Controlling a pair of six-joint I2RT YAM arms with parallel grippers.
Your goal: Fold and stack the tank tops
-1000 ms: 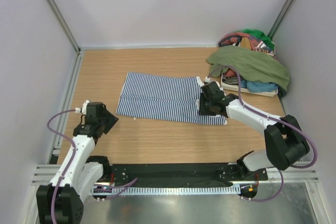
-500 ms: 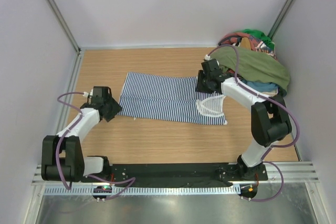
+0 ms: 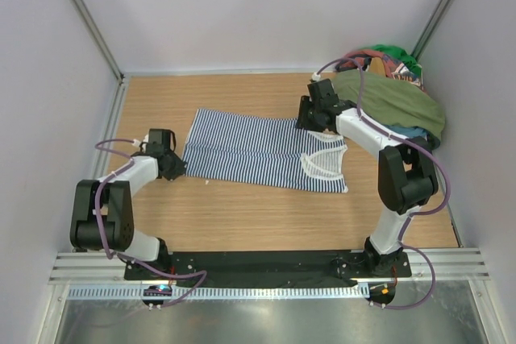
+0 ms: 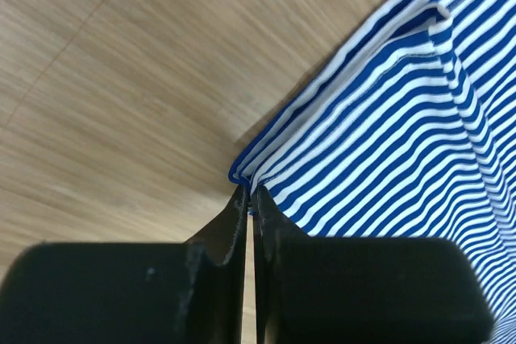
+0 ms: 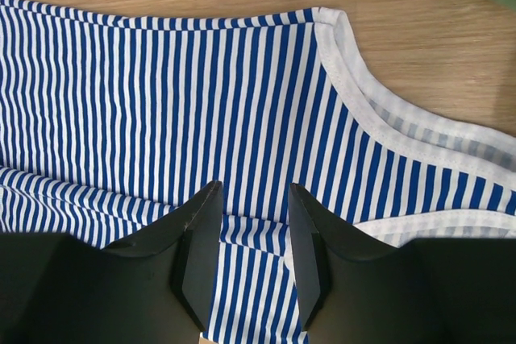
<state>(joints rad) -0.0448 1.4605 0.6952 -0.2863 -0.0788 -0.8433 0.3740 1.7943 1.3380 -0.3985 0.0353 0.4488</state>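
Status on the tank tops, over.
Left gripper shut on striped tank top corner. Right gripper open over its shoulder end. Olive tank top on far pile, right arm partly blocking the view of it.

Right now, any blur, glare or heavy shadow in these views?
Top view: even light, sharp, only soft shadows; faint sheen on the metal strip. Left wrist: striped top sharp, the black fingers close and soft, a dark shadow beside the cloth's edge. Right wrist: stripes crisp, no glare, that gripper's fingers dark with little detail.
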